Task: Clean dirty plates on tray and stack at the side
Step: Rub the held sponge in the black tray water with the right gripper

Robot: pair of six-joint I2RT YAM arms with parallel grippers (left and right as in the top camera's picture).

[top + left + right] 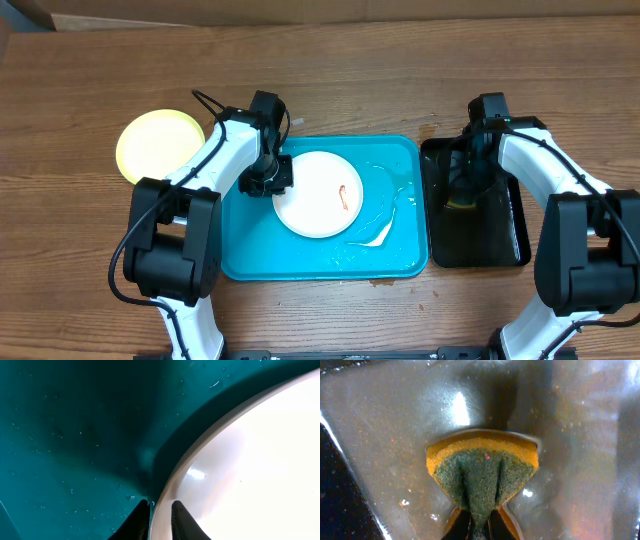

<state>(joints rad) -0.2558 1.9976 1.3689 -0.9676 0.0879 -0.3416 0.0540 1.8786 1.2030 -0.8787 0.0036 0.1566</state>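
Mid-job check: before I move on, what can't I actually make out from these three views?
- Overhead: the left gripper hides the white plate rim it meets; the right gripper hides most of the sponge.
- Left wrist: most of the plate is cut off by the frame and glare-washed; its smear is out of view.
- Right wrist: the black tray is blurred by wet reflections; the sponge underside is hidden.

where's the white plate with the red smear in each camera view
Overhead: the round white plate sits left of centre in the turquoise plastic tray, the left gripper at its left rim.
Left wrist: the plate fills the right side, with the rim between the fingers.
Right wrist: not in it; only a yellow-green sponge shows.
Shared landmark: the turquoise tray floor beside the plate's rim.
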